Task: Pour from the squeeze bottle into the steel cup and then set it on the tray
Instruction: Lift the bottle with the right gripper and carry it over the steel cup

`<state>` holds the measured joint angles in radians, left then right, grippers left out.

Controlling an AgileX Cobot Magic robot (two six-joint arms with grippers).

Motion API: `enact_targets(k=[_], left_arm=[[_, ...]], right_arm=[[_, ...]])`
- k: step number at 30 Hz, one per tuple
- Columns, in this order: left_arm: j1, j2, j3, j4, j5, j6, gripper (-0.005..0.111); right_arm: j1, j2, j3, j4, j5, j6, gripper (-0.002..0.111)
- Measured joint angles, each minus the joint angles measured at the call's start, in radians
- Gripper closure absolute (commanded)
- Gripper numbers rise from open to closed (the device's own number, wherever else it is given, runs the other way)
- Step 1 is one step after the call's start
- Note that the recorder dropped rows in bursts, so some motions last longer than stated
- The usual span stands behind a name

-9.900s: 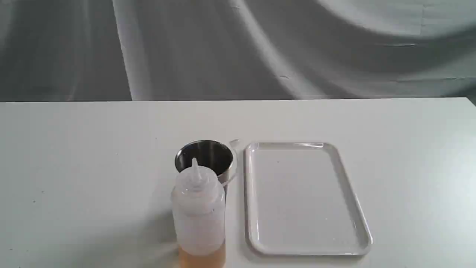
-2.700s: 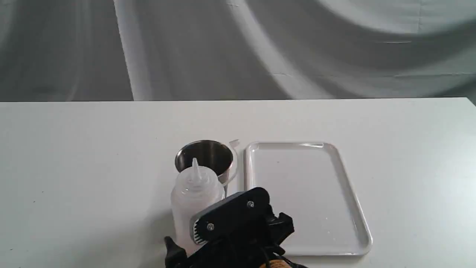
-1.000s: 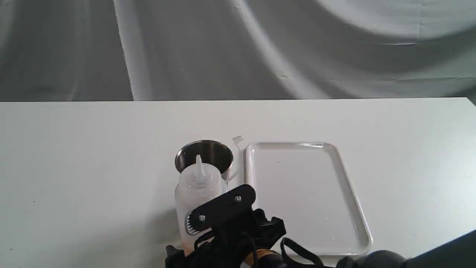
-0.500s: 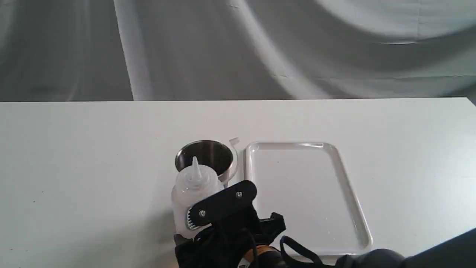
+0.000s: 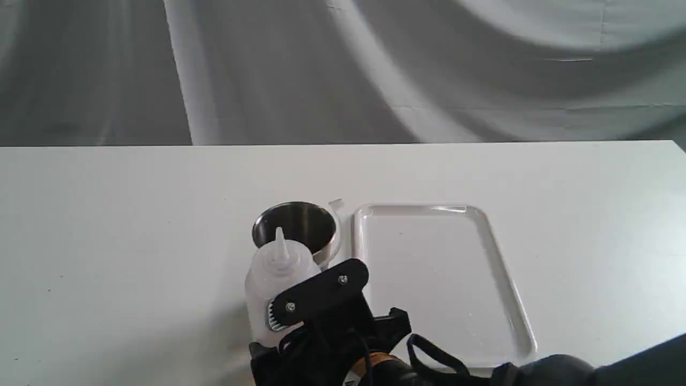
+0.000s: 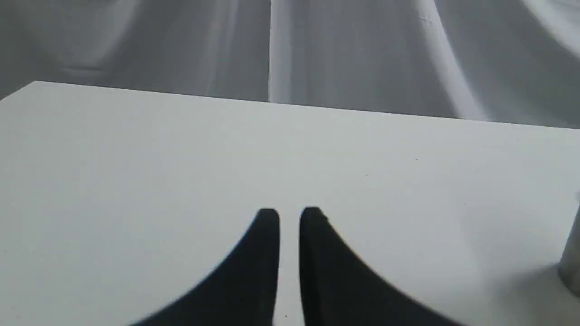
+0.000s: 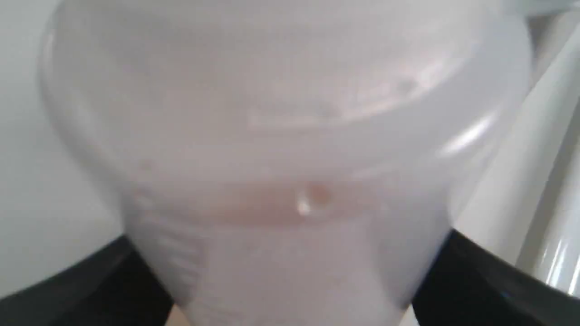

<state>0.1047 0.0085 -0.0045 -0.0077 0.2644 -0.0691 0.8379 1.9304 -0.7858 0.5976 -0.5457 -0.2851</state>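
at the near edge, the right gripper (image 7: 290,240) is clamping its black fingers (image 5: 316,297) on the lower body of the squeeze bottle (image 5: 273,279), which is standing upright with its nozzle up. a pale amber band is showing inside; faint raised marks on its wall are too blurred to read. the left gripper (image 6: 289,217) is hovering over the table (image 5: 134,241), fingers pressed nearly together. just beyond the bottle, the steel cup (image 5: 300,225) is sitting upright, the tray (image 5: 429,284) lying just to its right. a grey drape (image 5: 375,69) is hanging farthest back.
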Motion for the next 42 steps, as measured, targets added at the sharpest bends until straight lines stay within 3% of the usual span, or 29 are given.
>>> enact_targets(k=[8, 17, 21, 27, 34, 42], left_arm=[[0.000, 0.000, 0.000, 0.000, 0.000, 0.000, 0.098], [0.000, 0.000, 0.000, 0.000, 0.000, 0.000, 0.098], [0.000, 0.000, 0.000, 0.000, 0.000, 0.000, 0.098], [0.000, 0.000, 0.000, 0.000, 0.000, 0.000, 0.098], [0.000, 0.000, 0.000, 0.000, 0.000, 0.000, 0.098], [0.000, 0.000, 0.000, 0.000, 0.000, 0.000, 0.098]], right_arm=[[0.000, -0.202, 0.000, -0.002, 0.293, -0.127, 0.108], [-0.015, -0.463, 0.000, -0.002, 0.479, -0.260, 0.108], [-0.098, -0.523, 0.000, -0.002, 0.578, -0.268, 0.108], [-0.313, -0.543, 0.000, -0.027, 0.677, -0.268, 0.108], [-0.443, -0.543, 0.000, -0.259, 0.751, -0.228, 0.108], [-0.449, -0.517, -0.093, -0.674, 0.810, -0.085, 0.108]])
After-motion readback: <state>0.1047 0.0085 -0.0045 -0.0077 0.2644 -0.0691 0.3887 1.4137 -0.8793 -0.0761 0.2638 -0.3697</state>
